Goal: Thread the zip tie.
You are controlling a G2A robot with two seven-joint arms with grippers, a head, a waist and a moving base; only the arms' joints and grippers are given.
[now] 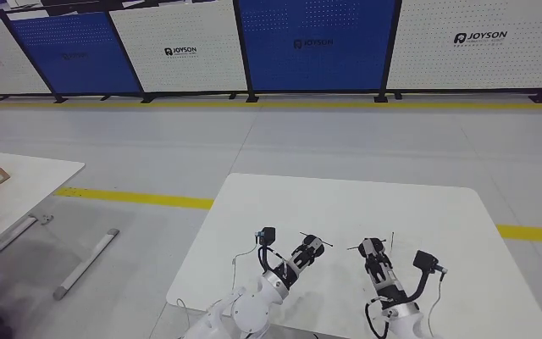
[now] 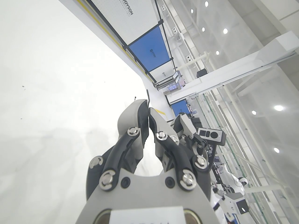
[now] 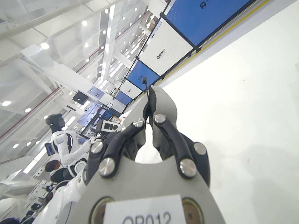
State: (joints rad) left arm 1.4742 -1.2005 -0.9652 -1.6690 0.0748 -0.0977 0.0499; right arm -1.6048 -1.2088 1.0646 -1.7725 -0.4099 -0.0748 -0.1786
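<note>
Left tool point(image 2: 148, 108): closed, pads pinching a thin black strip of the zip tie point(image 2: 147, 94). A short length sticks out past the tips.

Right tool point(image 3: 151, 93): closed likewise on a black strip, with the small square locking head point(image 3: 144, 79) standing just beyond its tips. Cannot tell whether these are the two ends of one tie.

Top view: both tools over the near half of the counter point(image 1: 356, 199), right tool at 3 o'clock of the left, near but apart. Left tool aims toward 1 o'clock and right toward 11, so the tips converge.

Handling, as judged:
- Very light, thin and springy.
- Bends easily across its flat and resists edgewise.
- Slick plastic, apt to slide or twist between pads.

Where to hold, as judged:
- Tail: close behind the tip, so the free end is short and stiff enough to aim.
- Head: just below its block, with the slot left clear.
- A long free length would droop and whip.
- The slot looks tiny; a small angular error likely misses.
</note>
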